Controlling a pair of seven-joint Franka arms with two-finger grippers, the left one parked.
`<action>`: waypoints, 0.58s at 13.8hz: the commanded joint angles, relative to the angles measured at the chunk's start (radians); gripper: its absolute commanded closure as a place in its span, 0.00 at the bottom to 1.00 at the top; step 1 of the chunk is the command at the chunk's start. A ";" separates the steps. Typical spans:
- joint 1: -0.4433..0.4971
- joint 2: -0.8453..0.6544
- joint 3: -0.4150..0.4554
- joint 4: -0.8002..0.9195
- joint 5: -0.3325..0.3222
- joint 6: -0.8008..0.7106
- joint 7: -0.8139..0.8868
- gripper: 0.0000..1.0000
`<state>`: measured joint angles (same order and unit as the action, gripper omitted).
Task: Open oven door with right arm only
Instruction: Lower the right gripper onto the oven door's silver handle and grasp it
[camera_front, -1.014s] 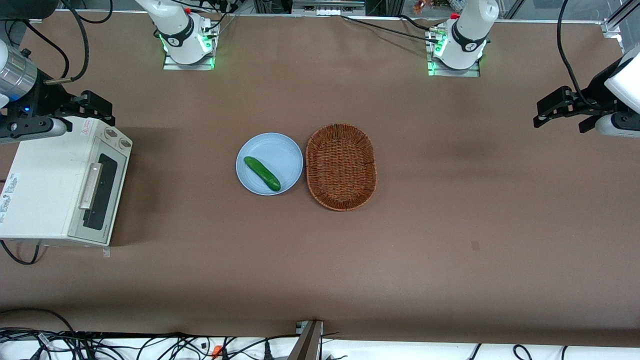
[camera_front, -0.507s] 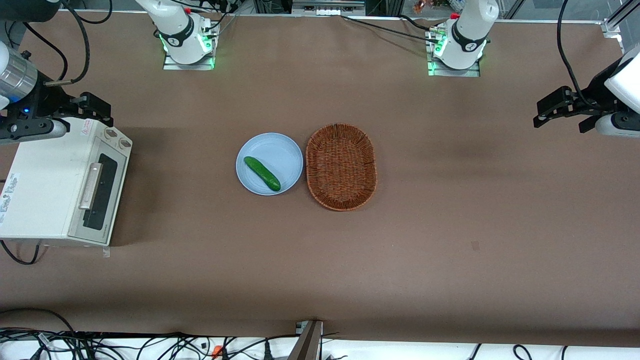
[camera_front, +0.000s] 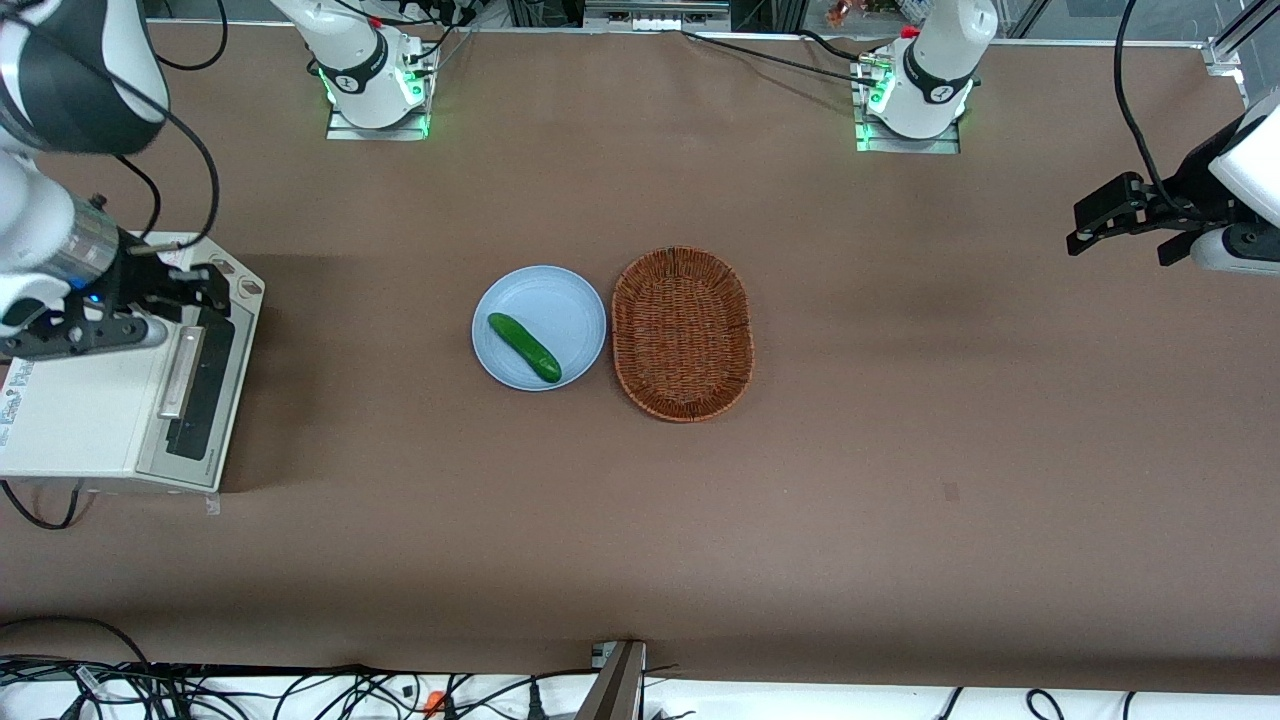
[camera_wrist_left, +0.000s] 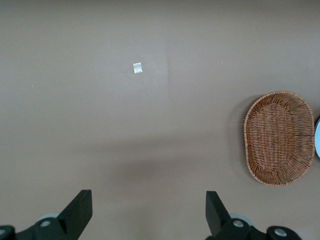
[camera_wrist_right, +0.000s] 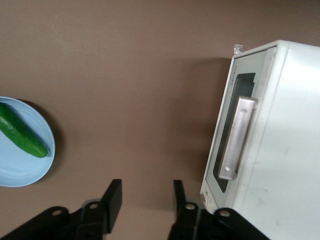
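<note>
The cream-white toaster oven (camera_front: 70, 410) stands at the working arm's end of the table. Its oven door (camera_front: 200, 400) is shut, with a dark glass window and a silver bar handle (camera_front: 181, 372). The right arm (camera_front: 60, 240), with its silver wrist and blue light, reaches over the oven's top. My gripper (camera_front: 212, 284) hangs above the knob strip, just farther from the front camera than the handle. The right wrist view shows the gripper (camera_wrist_right: 147, 192) open and empty above bare table in front of the oven, apart from the door (camera_wrist_right: 226, 131) and handle (camera_wrist_right: 236, 137).
A light blue plate (camera_front: 560, 300) with a green cucumber (camera_front: 523, 347) lies mid-table, beside a brown wicker basket (camera_front: 682, 332). The plate (camera_wrist_right: 30, 170) and cucumber (camera_wrist_right: 20, 132) also show in the right wrist view. The basket (camera_wrist_left: 279, 137) shows in the left wrist view.
The right arm has swung nearer to the front camera. Its gripper went from beside the oven's farther end to above the knob strip, close to the handle. The door stays shut.
</note>
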<state>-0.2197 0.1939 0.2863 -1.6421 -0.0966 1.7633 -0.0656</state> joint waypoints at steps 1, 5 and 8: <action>-0.023 0.067 -0.007 0.005 -0.067 0.042 -0.022 0.87; -0.066 0.150 -0.019 0.005 -0.159 0.113 -0.055 1.00; -0.072 0.174 -0.047 0.001 -0.184 0.137 -0.074 1.00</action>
<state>-0.2858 0.3615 0.2422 -1.6437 -0.2583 1.8898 -0.1219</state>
